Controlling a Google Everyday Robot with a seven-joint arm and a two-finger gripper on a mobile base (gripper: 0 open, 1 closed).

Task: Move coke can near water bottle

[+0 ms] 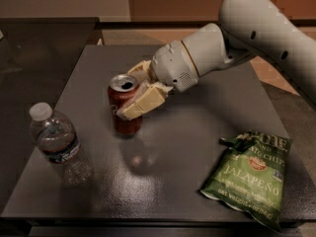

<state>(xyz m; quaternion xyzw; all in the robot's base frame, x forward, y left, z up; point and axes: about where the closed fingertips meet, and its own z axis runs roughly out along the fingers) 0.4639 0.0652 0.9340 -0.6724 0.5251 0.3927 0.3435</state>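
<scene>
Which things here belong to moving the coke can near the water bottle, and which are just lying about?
Part of the job:
- coke can, mid-table
- water bottle, upright at the front left
- gripper, shut around the can from the right

Just lying about:
- green jalapeño chip bag, flat at the front right
- dark table, only carrying everything
</scene>
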